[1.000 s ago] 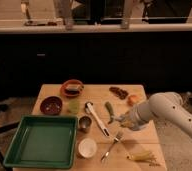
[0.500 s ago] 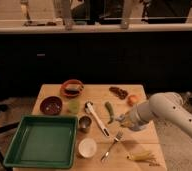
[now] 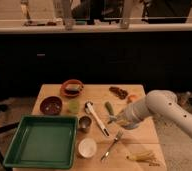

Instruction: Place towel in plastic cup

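Jaws are being held pressed together, the gripper point(image 3: 115, 120) low over the table point(image 3: 96, 95), right of middle — nothing is being moved since a second ago. The towel point(image 3: 72, 88), seemingly the greyish piece in the bowl point(image 3: 63, 91), is being left untouched behind the cup point(image 3: 73, 106).

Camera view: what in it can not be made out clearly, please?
All in the camera view:
- Gripper, low over the table beside the white utensil: shut; blur hides whether it pinches anything.
- Grey thing in the back bowl: too blurred to tell what it is.
- Plastic cup: too small to see its inside.
- Robot arm: cut off by the right edge.
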Motion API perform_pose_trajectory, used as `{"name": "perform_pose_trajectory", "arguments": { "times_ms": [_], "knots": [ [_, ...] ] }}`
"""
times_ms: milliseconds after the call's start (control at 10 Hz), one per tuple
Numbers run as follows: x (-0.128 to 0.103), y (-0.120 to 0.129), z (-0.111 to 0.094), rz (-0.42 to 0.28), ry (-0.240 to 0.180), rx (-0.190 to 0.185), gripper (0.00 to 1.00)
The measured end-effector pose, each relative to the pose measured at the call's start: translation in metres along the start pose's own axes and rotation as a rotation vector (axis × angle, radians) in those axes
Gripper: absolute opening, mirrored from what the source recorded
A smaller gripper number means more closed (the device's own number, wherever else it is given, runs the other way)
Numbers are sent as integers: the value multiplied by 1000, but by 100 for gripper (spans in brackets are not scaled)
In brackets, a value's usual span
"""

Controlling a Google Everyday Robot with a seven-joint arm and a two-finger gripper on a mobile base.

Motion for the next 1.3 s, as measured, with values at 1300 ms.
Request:
{"name": "perform_pose_trajectory", "arguments": {
  "times_ms": [1300],
  "knots": [
    [-125, -2, 41, -53, -197, 34, 0]
  ]
}}
